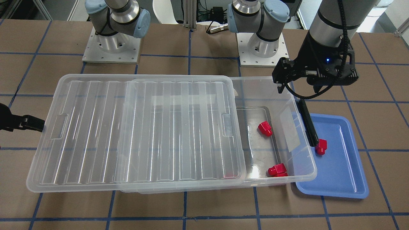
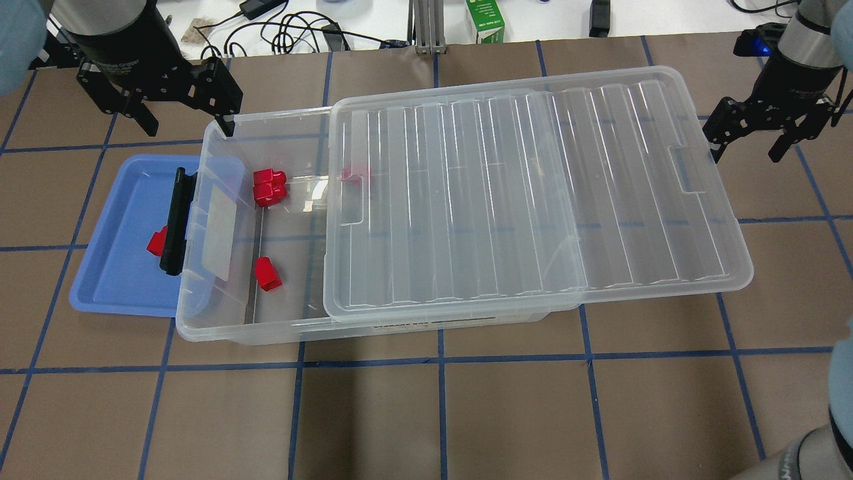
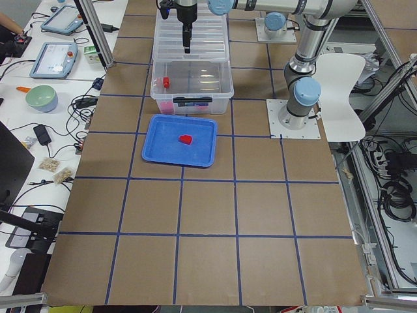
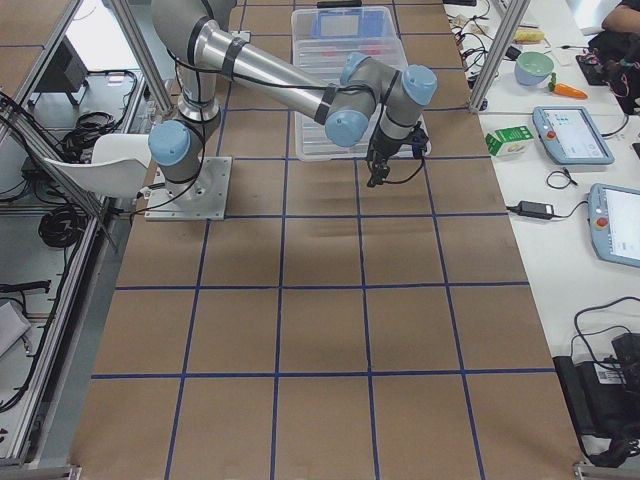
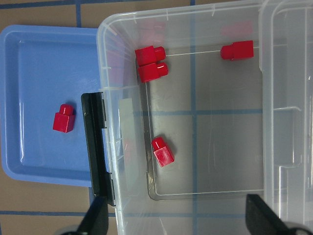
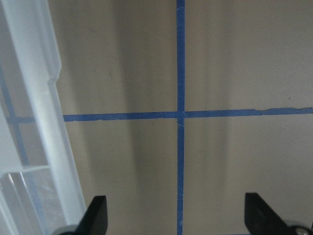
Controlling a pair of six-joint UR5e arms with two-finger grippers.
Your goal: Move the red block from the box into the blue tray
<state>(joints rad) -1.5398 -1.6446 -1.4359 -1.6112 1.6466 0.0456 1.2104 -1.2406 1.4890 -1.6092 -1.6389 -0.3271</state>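
Observation:
One red block (image 2: 157, 241) lies in the blue tray (image 2: 120, 280), also seen in the left wrist view (image 5: 64, 118). Several more red blocks lie in the clear box (image 2: 220, 330): two together (image 2: 269, 185), one alone (image 2: 268, 274), and one under the lid's edge (image 2: 355, 175). The ribbed lid (image 2: 533, 200) is slid aside, so the box's end by the tray is uncovered. My left gripper (image 2: 183, 123) is open and empty, raised over the box's far corner near the tray. My right gripper (image 2: 748, 150) is open and empty beside the lid's other end.
A black latch handle (image 2: 177, 220) on the box's end overhangs the tray's edge. The tray (image 1: 342, 179) sits tight against the box. The lid overhangs the box on my right side. Cables and a green carton (image 2: 485, 20) lie beyond the table's far edge.

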